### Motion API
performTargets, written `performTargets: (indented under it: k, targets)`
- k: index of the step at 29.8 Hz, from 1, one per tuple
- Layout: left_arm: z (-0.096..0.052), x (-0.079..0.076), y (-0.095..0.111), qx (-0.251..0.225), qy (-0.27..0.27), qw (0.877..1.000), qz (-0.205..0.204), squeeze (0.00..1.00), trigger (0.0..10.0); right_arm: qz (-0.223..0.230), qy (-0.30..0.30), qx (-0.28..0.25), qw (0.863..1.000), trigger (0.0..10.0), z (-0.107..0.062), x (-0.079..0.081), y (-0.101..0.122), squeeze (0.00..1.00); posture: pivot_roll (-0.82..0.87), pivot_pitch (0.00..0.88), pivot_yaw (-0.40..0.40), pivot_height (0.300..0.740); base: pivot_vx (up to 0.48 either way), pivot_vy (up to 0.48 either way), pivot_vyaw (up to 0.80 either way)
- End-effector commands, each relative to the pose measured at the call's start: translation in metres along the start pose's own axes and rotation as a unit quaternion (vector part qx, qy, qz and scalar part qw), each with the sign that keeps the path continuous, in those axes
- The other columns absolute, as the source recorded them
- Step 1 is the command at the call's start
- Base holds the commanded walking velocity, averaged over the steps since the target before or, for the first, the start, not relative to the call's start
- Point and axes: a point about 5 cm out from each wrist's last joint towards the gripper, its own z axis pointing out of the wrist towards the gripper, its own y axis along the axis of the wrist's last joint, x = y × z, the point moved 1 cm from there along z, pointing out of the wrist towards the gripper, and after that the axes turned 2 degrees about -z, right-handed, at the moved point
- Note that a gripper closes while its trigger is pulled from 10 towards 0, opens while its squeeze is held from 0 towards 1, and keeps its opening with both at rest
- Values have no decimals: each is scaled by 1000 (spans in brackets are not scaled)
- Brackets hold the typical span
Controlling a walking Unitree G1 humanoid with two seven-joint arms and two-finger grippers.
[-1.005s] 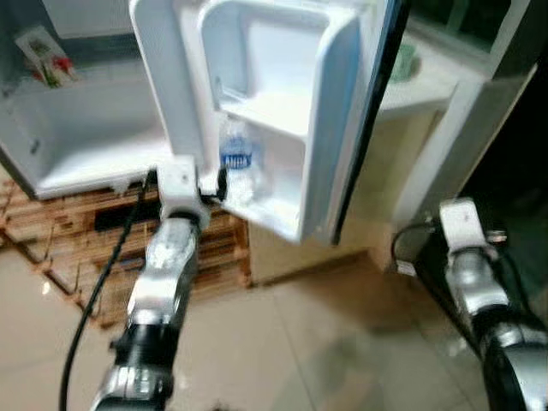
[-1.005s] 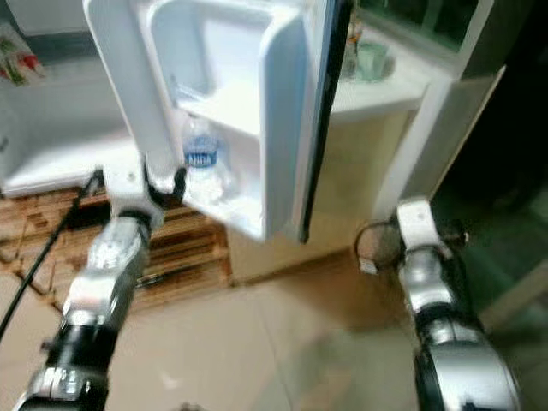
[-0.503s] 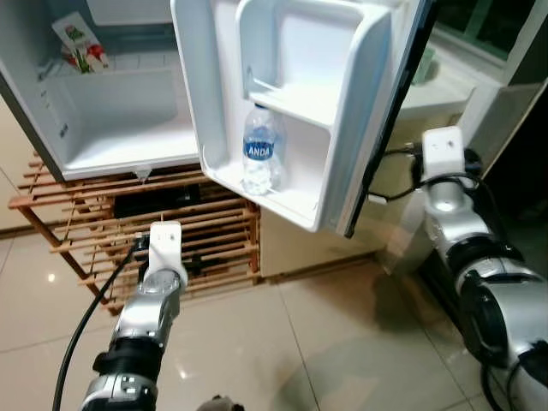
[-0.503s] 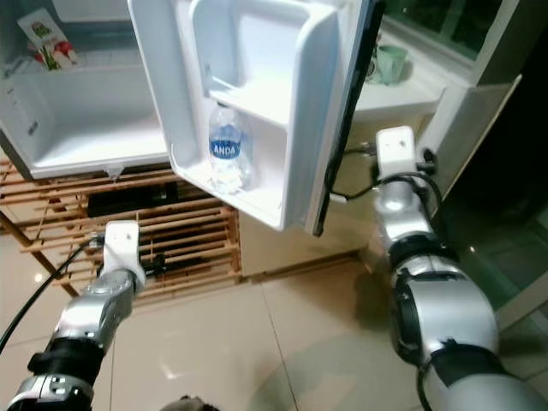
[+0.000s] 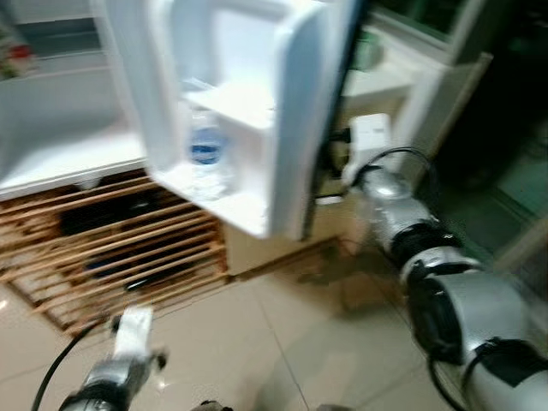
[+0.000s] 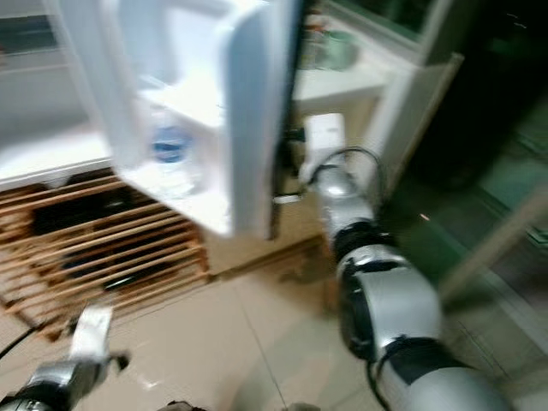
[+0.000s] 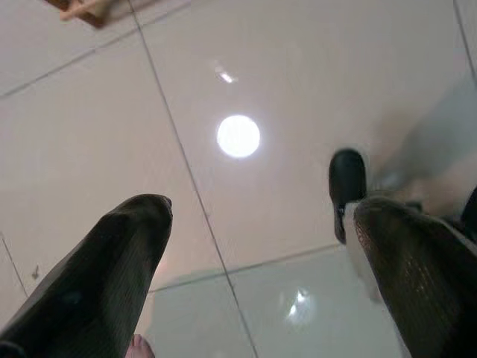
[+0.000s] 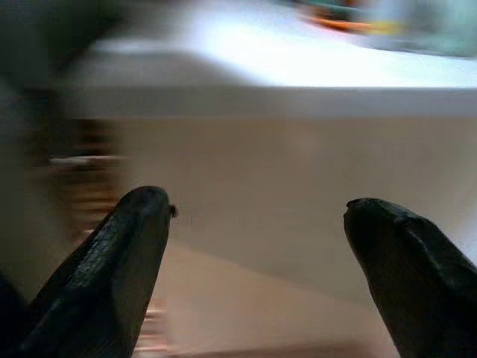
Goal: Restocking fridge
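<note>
Left hand point(image 7: 250, 246) lowered now, down near the glossy beige tiled floor point(image 7: 283, 74), fingers spread wide and holding nothing; a second ago raised at the white fridge door point(image 5: 291, 137), just beside the clear plastic water bottle with the blue label point(image 5: 205, 154). Bottle standing upright in the door's lower shelf, well above and ahead of that hand, apart from it. Right hand point(image 8: 253, 246) brought up since then from low at the side to just behind the door's dark outer edge, fingers apart and empty, pointed toward the pale tabletop point(image 8: 298, 67) beyond (contact with the door not clear through the blur). Slatted wooden rack point(image 5: 111, 248) under the open white fridge compartment point(image 5: 60, 154), ahead of the lowered left hand. Likely meaning: bottle placed and released, stocking step done, right hand set to swing the door shut. Whole view shifted and smeared, so camera itself turning.
</note>
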Motion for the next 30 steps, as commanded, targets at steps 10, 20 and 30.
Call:
performTargets:
  k: [10, 20, 30]
  targets:
    - [0, -19, 10, -36, -38, 998, 33, 0, 10000, 100, 202, -73, 971, 10000, -32, 51, 17, 0, -62, 0, 20, 740, 0, 0, 0]
    - [0, -35, 9, -34, -34, 998, 49, 0, 10000, 100, 153, -27, 983, 10000, -47, 39, 0, 0, -3, 0, -2, 740, 0, 0, 0]
    - [-29, -64, 86, -299, -70, 941, 142, 0, 10000, 71, -133, 40, 988, 10000, -58, -28, -64, 0, 81, 0, -49, 740, 0, 0, 0]
